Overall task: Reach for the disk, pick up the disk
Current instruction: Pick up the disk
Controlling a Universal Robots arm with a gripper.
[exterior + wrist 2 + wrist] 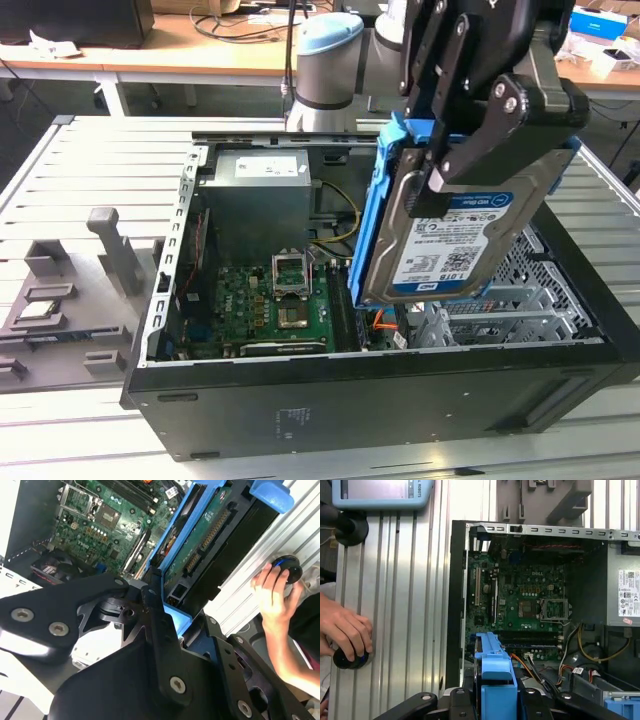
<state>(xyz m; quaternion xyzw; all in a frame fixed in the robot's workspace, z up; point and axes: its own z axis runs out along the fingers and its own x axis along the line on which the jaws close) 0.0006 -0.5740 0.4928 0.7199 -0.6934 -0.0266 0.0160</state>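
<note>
Rectangular silver-grey metal disk (pixel 455 235), blue plastic rails, clamped in black claw (pixel 440 175) above open computer case (pixel 400 400).

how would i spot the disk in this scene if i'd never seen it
Find the open black computer case on the slatted table. Above its right side in the exterior view, the hand holds the disk lifted on edge: silver-grey metal, white-and-blue label, blue side rails.

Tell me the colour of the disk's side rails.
Blue; the disk's side rails show best in the exterior view.
</note>
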